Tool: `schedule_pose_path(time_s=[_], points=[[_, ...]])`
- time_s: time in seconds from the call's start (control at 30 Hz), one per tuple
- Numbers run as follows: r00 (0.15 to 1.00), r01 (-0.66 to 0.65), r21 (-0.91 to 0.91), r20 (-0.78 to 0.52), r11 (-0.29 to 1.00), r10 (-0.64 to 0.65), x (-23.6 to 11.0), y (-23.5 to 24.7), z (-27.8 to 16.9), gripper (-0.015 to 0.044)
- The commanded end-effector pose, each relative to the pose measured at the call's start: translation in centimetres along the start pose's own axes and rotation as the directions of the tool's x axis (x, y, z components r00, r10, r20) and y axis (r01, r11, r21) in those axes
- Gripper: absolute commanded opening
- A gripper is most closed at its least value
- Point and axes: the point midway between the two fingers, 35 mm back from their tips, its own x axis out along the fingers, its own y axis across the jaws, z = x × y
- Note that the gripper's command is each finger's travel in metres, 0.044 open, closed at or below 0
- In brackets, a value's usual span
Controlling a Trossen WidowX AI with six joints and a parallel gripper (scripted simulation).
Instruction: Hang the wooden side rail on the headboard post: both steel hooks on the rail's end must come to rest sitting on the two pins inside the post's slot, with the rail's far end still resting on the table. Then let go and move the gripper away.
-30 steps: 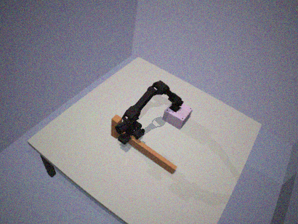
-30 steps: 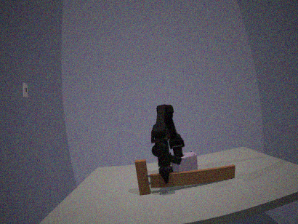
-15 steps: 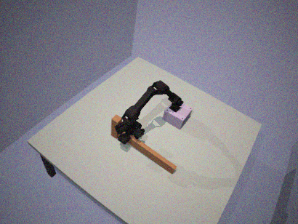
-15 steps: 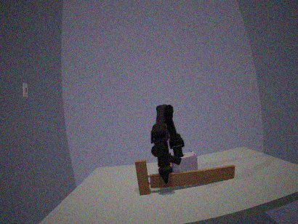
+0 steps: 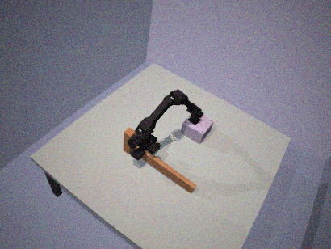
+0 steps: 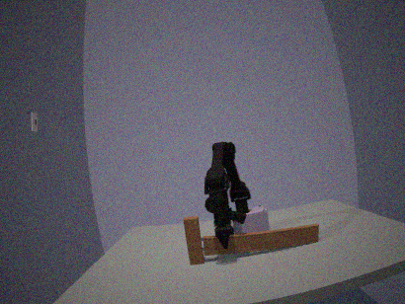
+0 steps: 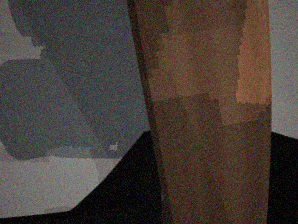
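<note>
The side rail (image 5: 171, 171) and the headboard post (image 5: 128, 140) beside it look like the same wood — warm orange-brown, matt, smooth. The arm (image 5: 161, 109) above the rail is black and dull, like plastic. Its base block (image 5: 199, 130), behind the rail, is pale lilac and matt. The table (image 5: 226, 210) under the rail is flat cream — no gloss.

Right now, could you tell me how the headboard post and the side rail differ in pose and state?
The headboard post stands upright on the table; the side rail runs lengthwise out from it. The post stands free of the tool, while the rail is clamped in it near the post end. The post looks short, the rail long. Both are the same orange-brown wood.
</note>
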Motion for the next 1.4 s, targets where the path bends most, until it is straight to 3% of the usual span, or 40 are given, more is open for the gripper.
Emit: schedule_pose_path(time_s=[0.0, 1.37], points=[[1.0, 0.005, -0.003, -0.004, 1.0, -0.005, -0.24, -0.18, -0.16, 0.0], [1.0, 0.005, -0.003, -0.005, 1.0, -0.005, -0.16, -0.12, -0.54, 0.0]])
